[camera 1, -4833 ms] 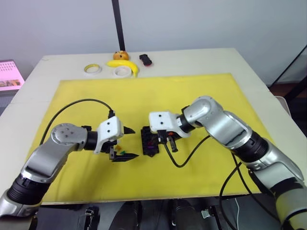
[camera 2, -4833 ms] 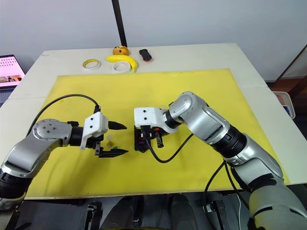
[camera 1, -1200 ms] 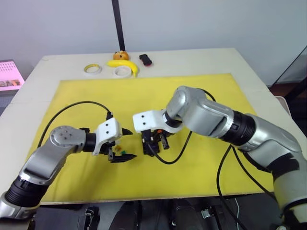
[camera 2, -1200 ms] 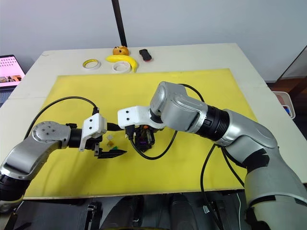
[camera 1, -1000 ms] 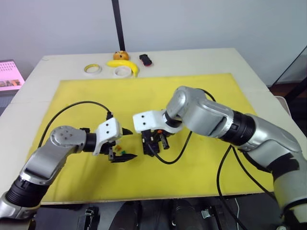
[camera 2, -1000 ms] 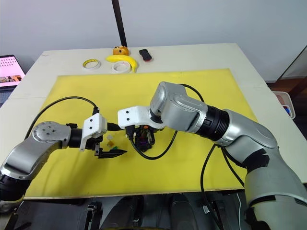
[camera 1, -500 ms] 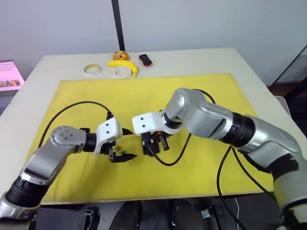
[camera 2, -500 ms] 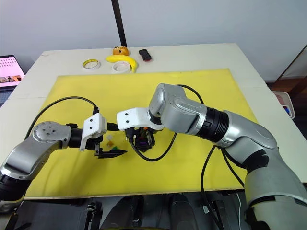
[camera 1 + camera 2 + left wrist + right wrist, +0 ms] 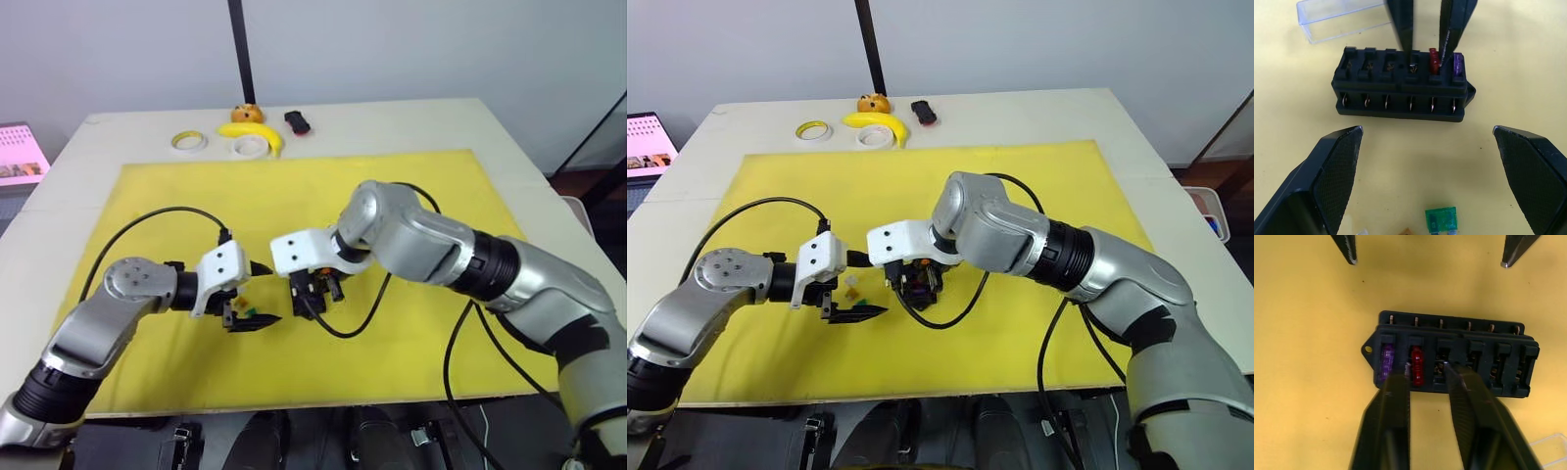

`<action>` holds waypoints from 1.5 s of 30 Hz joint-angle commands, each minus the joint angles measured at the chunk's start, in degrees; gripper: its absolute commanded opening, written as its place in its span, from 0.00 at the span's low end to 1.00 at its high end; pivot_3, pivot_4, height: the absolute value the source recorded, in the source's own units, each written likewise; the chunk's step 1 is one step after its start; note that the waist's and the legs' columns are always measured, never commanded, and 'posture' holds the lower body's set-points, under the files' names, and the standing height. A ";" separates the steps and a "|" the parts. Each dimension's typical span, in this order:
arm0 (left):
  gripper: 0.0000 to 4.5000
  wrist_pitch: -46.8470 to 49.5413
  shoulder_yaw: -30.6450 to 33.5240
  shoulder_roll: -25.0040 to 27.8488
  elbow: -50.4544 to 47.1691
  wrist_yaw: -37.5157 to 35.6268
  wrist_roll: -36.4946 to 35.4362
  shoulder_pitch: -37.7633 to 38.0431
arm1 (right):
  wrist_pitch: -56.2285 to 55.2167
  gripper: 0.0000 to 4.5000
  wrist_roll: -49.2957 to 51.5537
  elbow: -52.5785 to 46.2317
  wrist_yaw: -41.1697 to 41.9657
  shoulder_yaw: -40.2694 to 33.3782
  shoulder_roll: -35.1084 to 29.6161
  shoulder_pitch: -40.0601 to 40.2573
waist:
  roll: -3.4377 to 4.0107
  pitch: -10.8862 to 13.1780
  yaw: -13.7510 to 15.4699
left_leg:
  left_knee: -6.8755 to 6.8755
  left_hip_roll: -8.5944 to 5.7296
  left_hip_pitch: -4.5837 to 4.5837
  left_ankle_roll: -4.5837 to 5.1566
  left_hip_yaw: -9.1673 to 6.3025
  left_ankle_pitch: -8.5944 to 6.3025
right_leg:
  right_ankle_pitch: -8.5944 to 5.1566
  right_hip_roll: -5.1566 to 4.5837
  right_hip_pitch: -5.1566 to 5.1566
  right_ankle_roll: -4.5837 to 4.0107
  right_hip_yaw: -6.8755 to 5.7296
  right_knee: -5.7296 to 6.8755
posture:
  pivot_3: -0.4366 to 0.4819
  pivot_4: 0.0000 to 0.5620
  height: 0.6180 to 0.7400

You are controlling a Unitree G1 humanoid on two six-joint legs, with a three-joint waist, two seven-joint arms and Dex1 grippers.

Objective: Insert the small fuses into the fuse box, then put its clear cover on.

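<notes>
The black fuse box (image 9: pixel 1400 83) lies on the yellow mat (image 9: pixel 411 196), with a purple fuse (image 9: pixel 1386 363) in its end slot and a red fuse (image 9: pixel 1417 364) in the slot beside it. My right gripper (image 9: pixel 1425 371) hangs over the box, open a little, its fingers (image 9: pixel 1400 29) either side of the red fuse and the adjacent slot. My left gripper (image 9: pixel 1426 129) stands wide open beside the box, holding nothing. Loose small fuses lie by it: a green one (image 9: pixel 1441 219) and a yellow one (image 9: pixel 242 302). The clear cover (image 9: pixel 1342 17) rests on the mat behind the box.
At the table's far edge lie two tape rolls (image 9: pixel 189 142) (image 9: pixel 250 146), a banana (image 9: pixel 257 133), an orange object (image 9: pixel 246 114) and a small black-and-red object (image 9: pixel 297 121). Black cables loop from both wrists over the mat.
Since 4.8 s ago my right gripper has turned in place above the fuse box, its elbow swinging up. Over the last second the right gripper opened a little. The left gripper stayed put.
</notes>
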 commanded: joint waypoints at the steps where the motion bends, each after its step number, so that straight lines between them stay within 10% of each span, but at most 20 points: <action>1: 1.00 -1.21 0.92 0.11 -1.16 0.08 0.15 -0.67 | -0.03 0.21 -0.96 0.07 -0.19 -0.85 0.12 -0.26 | 0.00 0.00 0.00 | 0.00 0.00 0.00 0.00 0.00 0.00 | 0.00 0.00 0.00 0.00 0.00 0.00 | 0.48 0.27 1.00; 27: 1.00 -1.78 0.94 -0.19 -0.44 0.21 0.29 -0.87 | 1.82 0.21 3.36 -0.72 3.57 -10.96 -1.94 -2.02 | 0.00 0.00 0.00 | 0.00 0.00 0.00 0.00 0.00 0.00 | 0.00 0.00 0.00 0.00 0.00 0.00 | 0.48 0.27 1.00; 42: 1.00 -1.43 2.37 0.88 0.19 -0.34 -0.19 -0.85 | -14.99 0.21 16.45 -1.84 -2.31 -34.68 1.49 21.83 | -0.07 -0.03 0.00 | 0.00 0.02 0.01 -0.01 0.01 0.00 | 0.00 0.01 0.01 0.00 0.01 0.06 | 0.48 0.27 1.00; 45: 1.00 -1.26 2.40 0.85 0.13 -0.29 -0.26 -0.75 | -15.97 0.02 16.63 -2.64 -3.13 -34.45 1.56 23.90 | -0.08 -0.04 0.06 | 0.00 0.02 0.01 -0.01 0.01 0.00 | 0.00 0.01 0.01 0.00 0.01 0.05 | 0.48 0.27 1.00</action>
